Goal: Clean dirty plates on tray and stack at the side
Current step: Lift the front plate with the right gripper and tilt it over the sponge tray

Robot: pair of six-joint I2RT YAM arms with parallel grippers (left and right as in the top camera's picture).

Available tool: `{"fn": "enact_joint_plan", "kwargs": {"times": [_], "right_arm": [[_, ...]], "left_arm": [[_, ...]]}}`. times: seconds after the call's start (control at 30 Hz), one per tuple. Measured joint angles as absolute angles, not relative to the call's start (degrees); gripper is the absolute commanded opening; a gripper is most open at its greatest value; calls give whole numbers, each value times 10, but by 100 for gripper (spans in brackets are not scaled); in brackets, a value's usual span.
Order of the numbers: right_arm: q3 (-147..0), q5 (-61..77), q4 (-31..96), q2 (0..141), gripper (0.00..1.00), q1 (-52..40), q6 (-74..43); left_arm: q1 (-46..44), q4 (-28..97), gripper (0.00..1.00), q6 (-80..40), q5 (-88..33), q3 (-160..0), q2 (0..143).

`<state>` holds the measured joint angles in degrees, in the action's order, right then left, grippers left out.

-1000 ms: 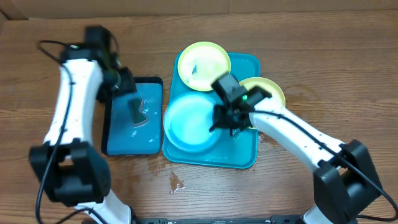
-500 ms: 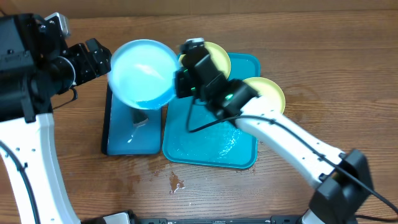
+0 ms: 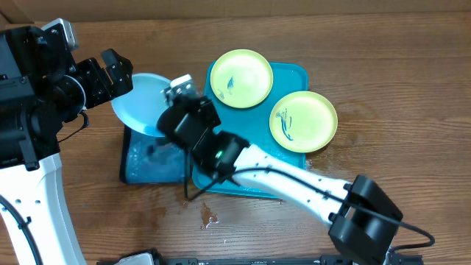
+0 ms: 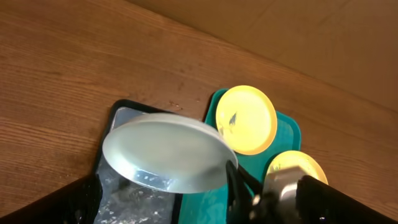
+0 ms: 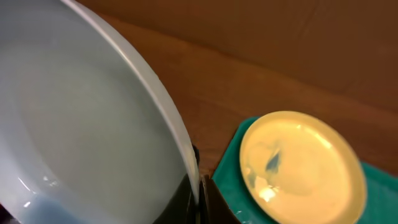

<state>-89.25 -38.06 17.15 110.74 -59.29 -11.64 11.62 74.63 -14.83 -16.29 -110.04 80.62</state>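
Observation:
My right gripper (image 3: 168, 118) is shut on the rim of the pale blue plate (image 3: 141, 103) and holds it tilted above the small tray; in the right wrist view the rim sits pinched between the fingers (image 5: 208, 199). My left gripper (image 3: 118, 76) hangs open just left of that plate, touching nothing. One lime-yellow plate (image 3: 241, 77) with a dark smear lies at the back of the turquoise tray (image 3: 294, 73). A second smeared yellow plate (image 3: 303, 120) overlaps the tray's right rim. The left wrist view looks down on the blue plate (image 4: 168, 152).
A smaller black-rimmed blue tray (image 3: 151, 168), wet inside, lies left of the turquoise tray, under the held plate. Water drops (image 3: 208, 216) dot the wood near the front. Bare brown tabletop (image 3: 397, 110) stretches right of the trays.
The right gripper lifted the pale blue plate off the turquoise tray and carried it left over the small tray. The left gripper rose from the small tray and opened.

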Motion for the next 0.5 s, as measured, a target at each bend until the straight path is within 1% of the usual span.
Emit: {"fn": "enact_joint_plan", "kwargs": {"times": [0.23,0.5], "right_arm": [[-893,-526,154,1107,4,-651,-34],[-893,-616,150,1107,4,-672,1]], "left_arm": [[116,746,100,-148,-163,-1100,806],[116,746,100,-148,-163,-1100,806]]}}
